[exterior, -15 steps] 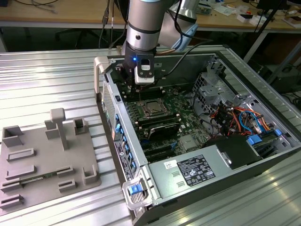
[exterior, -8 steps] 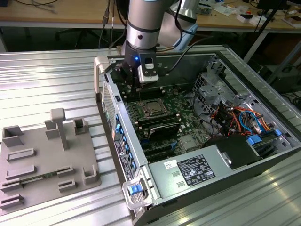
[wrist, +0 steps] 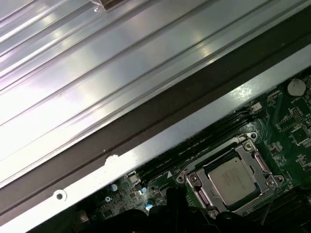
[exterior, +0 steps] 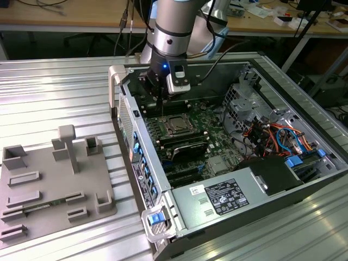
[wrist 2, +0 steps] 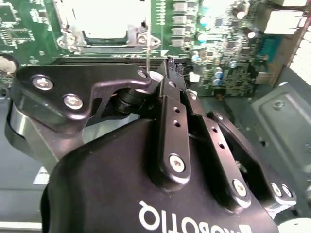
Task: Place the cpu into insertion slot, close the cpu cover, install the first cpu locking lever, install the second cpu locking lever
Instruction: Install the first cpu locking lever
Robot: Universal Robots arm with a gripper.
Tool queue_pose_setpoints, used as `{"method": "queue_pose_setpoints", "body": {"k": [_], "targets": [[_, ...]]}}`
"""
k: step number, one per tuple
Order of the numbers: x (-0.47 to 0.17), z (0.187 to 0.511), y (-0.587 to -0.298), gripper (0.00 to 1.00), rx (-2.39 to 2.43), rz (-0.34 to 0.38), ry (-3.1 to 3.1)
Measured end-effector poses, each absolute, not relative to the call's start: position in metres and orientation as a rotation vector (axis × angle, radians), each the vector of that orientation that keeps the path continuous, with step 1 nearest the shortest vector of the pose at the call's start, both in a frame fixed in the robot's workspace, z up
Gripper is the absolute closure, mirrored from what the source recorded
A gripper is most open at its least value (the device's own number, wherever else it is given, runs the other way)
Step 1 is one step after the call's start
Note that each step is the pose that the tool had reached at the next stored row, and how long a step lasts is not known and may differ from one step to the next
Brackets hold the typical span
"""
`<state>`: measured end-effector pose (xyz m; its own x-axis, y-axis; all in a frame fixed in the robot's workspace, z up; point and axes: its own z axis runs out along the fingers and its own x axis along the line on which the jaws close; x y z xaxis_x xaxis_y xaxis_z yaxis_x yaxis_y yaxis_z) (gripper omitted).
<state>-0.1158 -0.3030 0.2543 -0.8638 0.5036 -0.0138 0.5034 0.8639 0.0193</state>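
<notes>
The cpu (exterior: 177, 125) (wrist: 232, 176) (wrist 2: 112, 17) lies flat in the insertion slot on the green motherboard (exterior: 212, 128), its silver top showing. The cpu cover (wrist: 249, 146) lies down around it as a metal frame. A thin metal locking lever (wrist 2: 147, 46) stands up beside the socket, its upper end right at my fingertips. My gripper (exterior: 159, 99) (wrist 2: 158, 75) hangs inside the case just behind the socket's corner, on the exterior view's left side of it, fingers shut. The rod is not pinched; whether it is touched I cannot tell.
The open computer case (exterior: 128, 109) has a tall wall close to my gripper. Black memory slots (exterior: 187, 147), a power supply (exterior: 225, 197) and coloured cables (exterior: 277, 136) fill the rest of the case. A grey fixture plate (exterior: 51, 187) lies on the ribbed metal table at the exterior view's left.
</notes>
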Motion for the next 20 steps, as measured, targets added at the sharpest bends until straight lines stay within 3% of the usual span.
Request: {"method": "queue_pose_setpoints", "body": {"k": [20], "targets": [[-0.096, 0.249, -0.301, 0.89, 0.423, 0.027, 3.096]]}}
